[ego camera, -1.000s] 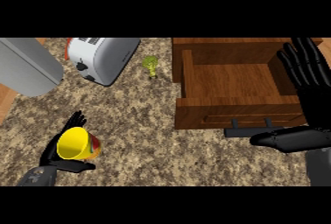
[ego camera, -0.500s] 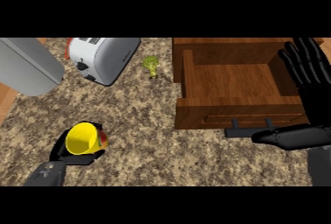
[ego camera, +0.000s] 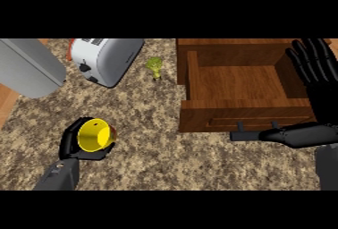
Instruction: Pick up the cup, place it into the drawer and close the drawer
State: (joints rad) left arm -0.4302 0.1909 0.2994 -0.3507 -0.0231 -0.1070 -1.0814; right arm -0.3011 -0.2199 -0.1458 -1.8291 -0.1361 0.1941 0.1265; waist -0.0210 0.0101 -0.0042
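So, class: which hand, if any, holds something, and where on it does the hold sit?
The left hand holds the yellow cup, fingers curled round its outer wall. The right hand holds nothing.

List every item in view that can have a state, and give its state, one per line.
cup: tilted, yellow inside showing, held in the left hand
drawer: open, nothing inside
left hand: curled round the cup
right hand: open, fingers up, resting at the drawer's right side
toaster: slots show nothing in them
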